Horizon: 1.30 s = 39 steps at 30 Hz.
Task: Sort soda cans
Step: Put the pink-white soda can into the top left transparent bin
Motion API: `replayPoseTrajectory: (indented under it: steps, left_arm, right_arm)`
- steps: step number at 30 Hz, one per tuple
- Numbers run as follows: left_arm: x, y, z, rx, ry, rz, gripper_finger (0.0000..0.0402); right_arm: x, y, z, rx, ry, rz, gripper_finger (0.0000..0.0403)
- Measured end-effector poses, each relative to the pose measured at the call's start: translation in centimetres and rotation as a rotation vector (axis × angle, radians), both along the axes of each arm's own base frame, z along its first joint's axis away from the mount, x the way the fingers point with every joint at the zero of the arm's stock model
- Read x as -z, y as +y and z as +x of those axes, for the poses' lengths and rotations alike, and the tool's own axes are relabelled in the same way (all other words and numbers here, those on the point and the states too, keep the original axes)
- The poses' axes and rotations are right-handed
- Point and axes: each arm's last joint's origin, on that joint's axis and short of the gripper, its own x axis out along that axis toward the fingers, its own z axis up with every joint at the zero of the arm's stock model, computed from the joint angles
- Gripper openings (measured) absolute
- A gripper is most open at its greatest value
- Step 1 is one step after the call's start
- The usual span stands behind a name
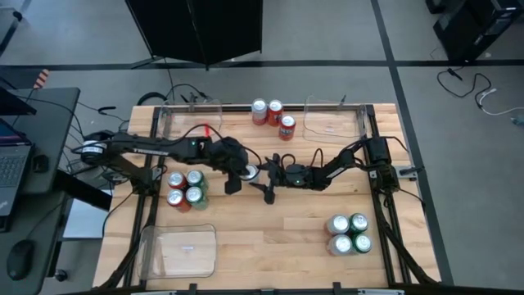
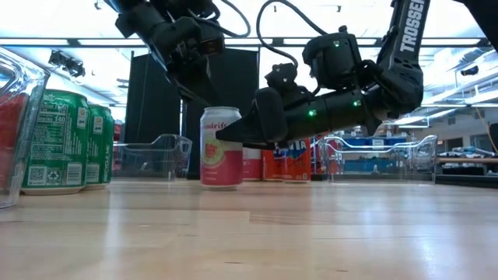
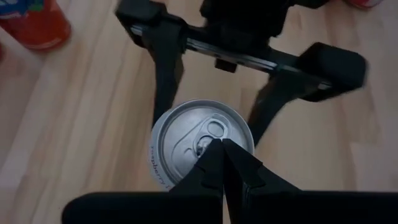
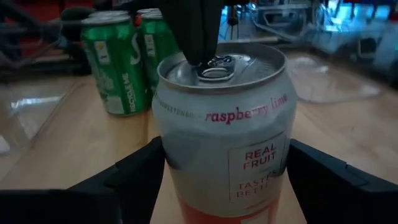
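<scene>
A silver-white soda can (image 1: 248, 173) with pink "raspberry lime" print stands upright on its base mid-table (image 2: 221, 148). My right gripper (image 4: 227, 186) is open. It comes in level from the table's right side, one finger close to each side of the can's wall, and I see no hold. My left gripper (image 3: 219, 149) is shut and slants down from the table's left side onto the can's top. Three red cans (image 1: 274, 116) stand at the far edge. Groups of cans stand at the left (image 1: 185, 188) and at the near right (image 1: 350, 233). My left gripper sets its shut fingertips (image 4: 196, 53) on the can's silver lid, right beside the pull tab (image 3: 208, 134). They slant down from above on the table's left side. The can stays upright on the table under them.
Clear plastic trays sit at the far left (image 1: 192, 119), the far right (image 1: 332, 121) and the near left (image 1: 178, 250). The left group holds red and green cans, the near-right group green and silver-white ones. Bare wood lies between the groups toward the near edge.
</scene>
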Motion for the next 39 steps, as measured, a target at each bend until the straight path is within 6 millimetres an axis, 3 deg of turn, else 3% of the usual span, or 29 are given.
replayPoseTrajectory:
  steps: [5, 16, 34, 39]
  left_arm:
    - [-0.1, 0.0, 0.2, 0.001, -0.004, 0.003, 0.0]
    - [-0.4, -0.1, 0.0, 0.021, -0.015, -0.014, 0.0021]
    - [-1.8, -1.4, -0.7, 0.097, -0.074, -0.031, 0.0174]
    - [-1.9, -1.7, -0.6, 0.031, -0.079, -0.044, 0.0228]
  right_arm:
    - [0.1, 0.3, -0.3, -0.001, 0.065, 0.046, 0.0335]
    - [-3.9, 0.9, -0.9, -0.021, 0.063, 0.042, 0.0352]
    - [-5.1, 1.0, -0.1, -0.03, 0.025, -0.01, 0.0352]
    - [-5.1, 1.0, -0.2, -0.03, 0.028, -0.013, 0.0352]
